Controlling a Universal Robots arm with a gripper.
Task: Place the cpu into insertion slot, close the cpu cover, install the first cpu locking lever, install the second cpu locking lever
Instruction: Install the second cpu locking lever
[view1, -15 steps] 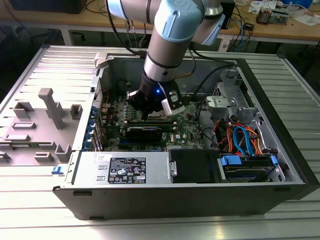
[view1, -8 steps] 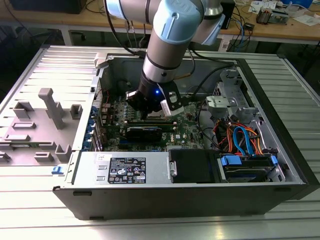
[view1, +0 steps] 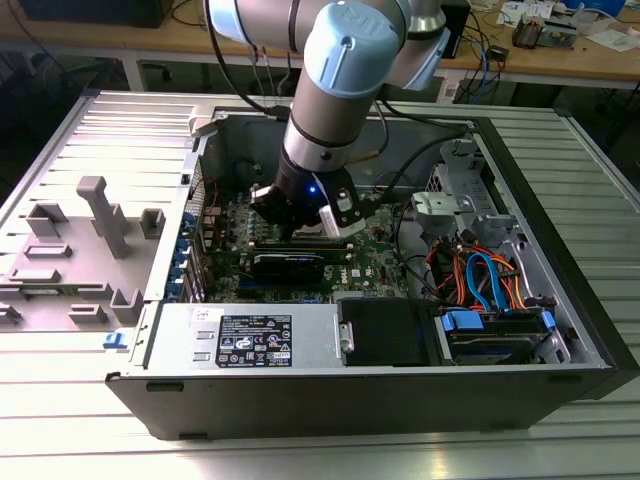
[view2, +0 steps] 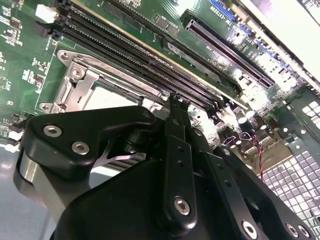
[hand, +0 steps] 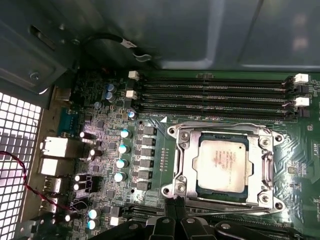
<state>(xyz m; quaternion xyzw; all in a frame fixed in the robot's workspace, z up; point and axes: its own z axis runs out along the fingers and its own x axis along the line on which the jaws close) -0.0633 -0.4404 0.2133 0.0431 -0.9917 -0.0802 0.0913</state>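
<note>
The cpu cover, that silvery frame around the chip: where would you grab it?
Probably take the cpu cover by its outer edge nearest the gripper, coming from above. It lies flat around the cpu, so only its thin rims offer a hold.

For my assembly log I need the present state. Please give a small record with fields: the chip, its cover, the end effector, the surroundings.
chip: small square cpu with dull silver-grey metal top, lying in its socket
cover: thin silvery square metal cpu cover, closed flat around the chip
end effector: black end effector, fingertips together beside the socket's edge, holding nothing
surroundings: long black memory slots beside the socket
</note>
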